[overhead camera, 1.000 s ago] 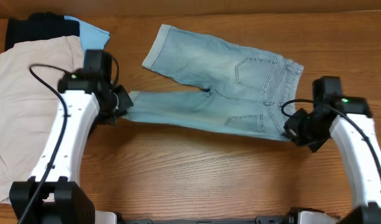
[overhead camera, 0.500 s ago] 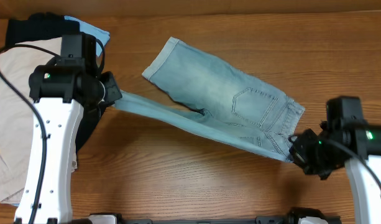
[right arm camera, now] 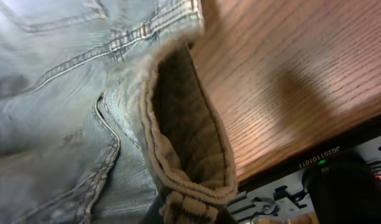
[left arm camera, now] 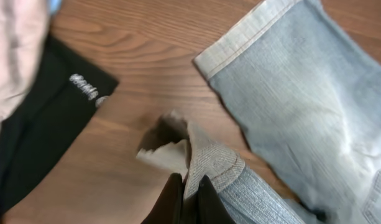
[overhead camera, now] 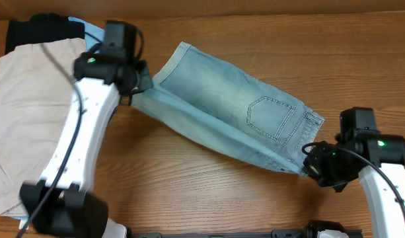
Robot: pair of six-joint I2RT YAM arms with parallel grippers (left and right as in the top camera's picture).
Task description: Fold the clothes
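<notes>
White logo (left arm camera: 84, 89) on black garment (left arm camera: 47, 124): blurred, unreadable. Small white serial print (right arm camera: 317, 163) on dark rig strip (right arm camera: 283, 174): upside down, not legible. Nothing readable.

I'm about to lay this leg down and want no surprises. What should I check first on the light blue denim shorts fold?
1. Left gripper jaws shut on one cuff of the light blue denim shorts: ok.
2. Right gripper holding the waistband: ok.
3. That cuff lined up with the flat cuff: not ok, it sits short.
4. Cuff apart from the black garment with white logo: ok.
5. Fold crease smooth: cannot tell.
</notes>
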